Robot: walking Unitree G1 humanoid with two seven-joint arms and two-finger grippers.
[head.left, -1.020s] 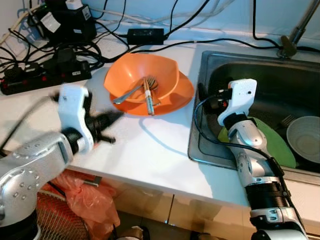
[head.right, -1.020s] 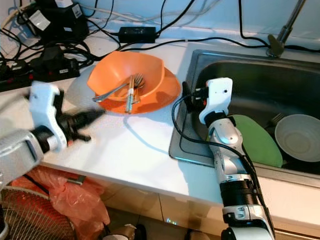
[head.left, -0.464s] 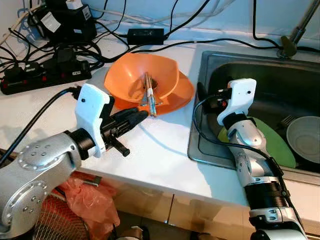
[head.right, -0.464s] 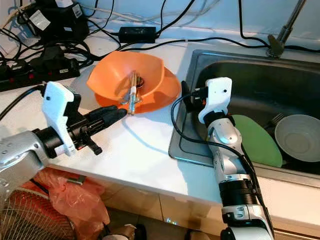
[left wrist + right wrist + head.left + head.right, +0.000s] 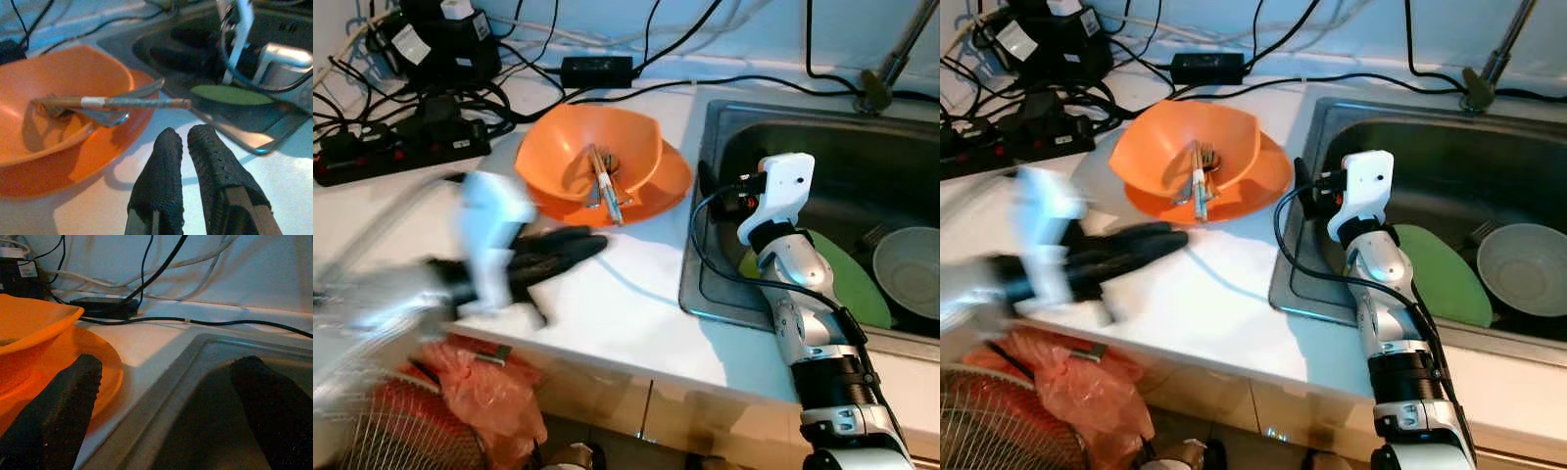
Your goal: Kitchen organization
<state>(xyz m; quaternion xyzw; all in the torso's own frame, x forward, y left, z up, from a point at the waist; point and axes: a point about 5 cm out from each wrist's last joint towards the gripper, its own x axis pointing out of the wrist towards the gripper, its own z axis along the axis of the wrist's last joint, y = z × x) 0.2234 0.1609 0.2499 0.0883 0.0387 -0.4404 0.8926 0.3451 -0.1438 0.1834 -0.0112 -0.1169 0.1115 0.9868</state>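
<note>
Near counter: bare white counter from the orange plate to the near edge; the blurred left gripper lies across its left part
Far left: power strip and cables crowd the counter
Sink: right arm stands over its left rim; green plate and grey bowl lie on the floor

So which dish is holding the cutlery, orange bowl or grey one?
The orange bowl on the counter, stacked on the orange plate; the grey bowl sits in the sink.

left gripper blurred, low over white counter, fingertips just short of orange plate. orange bowl on plate holds chopsticks and fork. right arm at sink edge; green plate inside.
</note>
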